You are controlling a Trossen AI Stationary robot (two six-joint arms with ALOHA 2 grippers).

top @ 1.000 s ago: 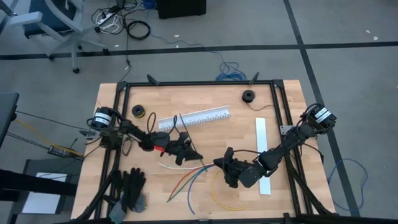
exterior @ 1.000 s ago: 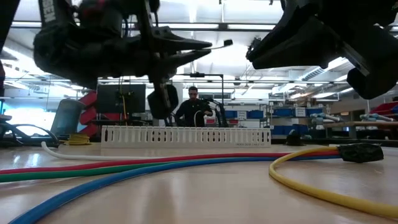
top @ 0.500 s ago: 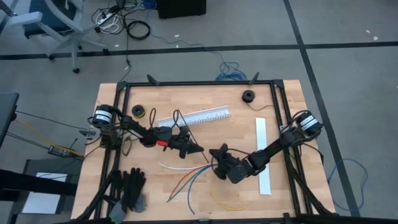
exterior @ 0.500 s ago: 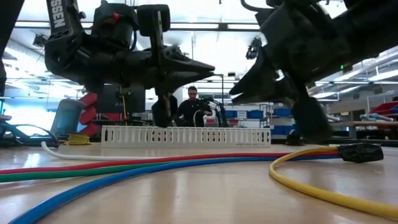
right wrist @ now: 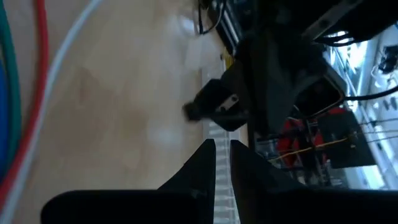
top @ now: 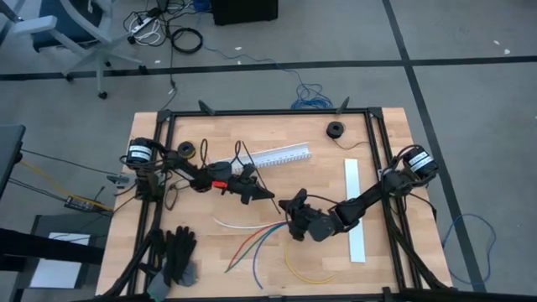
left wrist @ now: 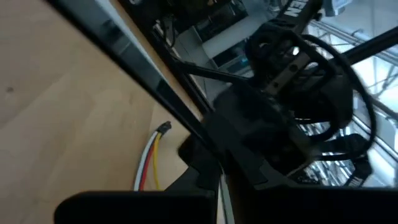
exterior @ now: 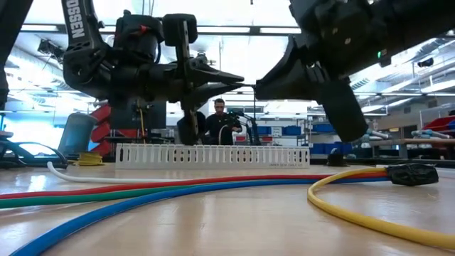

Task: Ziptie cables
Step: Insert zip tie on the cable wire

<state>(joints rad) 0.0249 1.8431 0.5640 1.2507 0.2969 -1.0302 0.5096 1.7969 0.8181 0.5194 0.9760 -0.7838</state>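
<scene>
high view puts the cables (top: 252, 239) loose on the table in front of both arms — red, green, blue, white and a yellow loop, bound together at one end with black tape. the step in hand looks like a mid-air meeting above them: the left gripper (top: 267, 195) and the right gripper (top: 285, 205) point tip to tip, nearly touching. left fingers are pressed together; whether they pinch a tie cannot be told. right fingers (right wrist: 208, 158) stand only a narrow slit apart, nothing visible between them. next likely calls for a fine handover, then going down to gather the wires.
</scene>
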